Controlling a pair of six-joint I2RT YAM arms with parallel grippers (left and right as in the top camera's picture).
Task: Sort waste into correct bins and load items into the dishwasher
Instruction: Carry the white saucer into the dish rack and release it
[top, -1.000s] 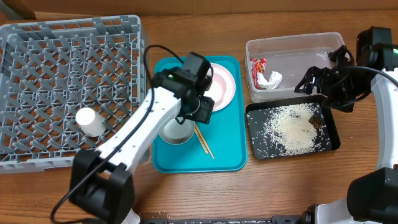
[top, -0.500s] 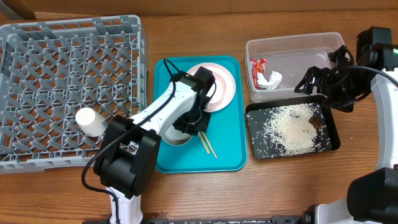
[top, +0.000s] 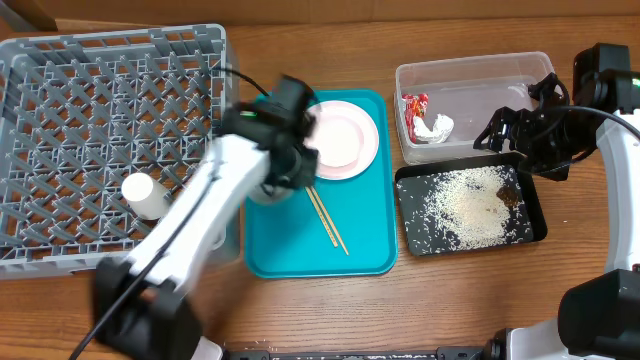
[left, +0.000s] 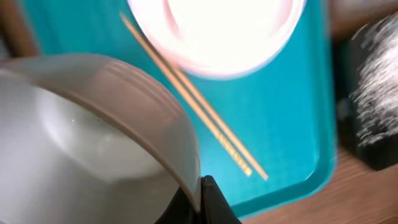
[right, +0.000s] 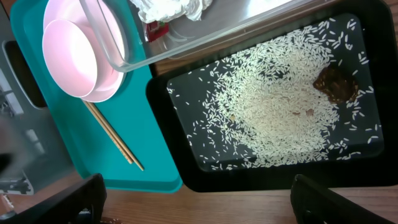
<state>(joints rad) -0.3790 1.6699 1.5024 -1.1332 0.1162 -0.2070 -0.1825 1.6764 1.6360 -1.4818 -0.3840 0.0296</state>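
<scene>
The left hand (left: 202, 200) pinches the rim of the pale grey-blue bowl (left: 93, 143), holding it tilted above the teal tray (left: 292, 124). A good carry takes it across to the dish rack (top: 60, 120), landing clear of the white cup (top: 146, 195) before the pinch loosens.

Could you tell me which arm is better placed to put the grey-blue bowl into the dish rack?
Left. The left fingers clamp the grey-blue bowl near the dish rack; the right fingers hang open over the black tray.
</scene>
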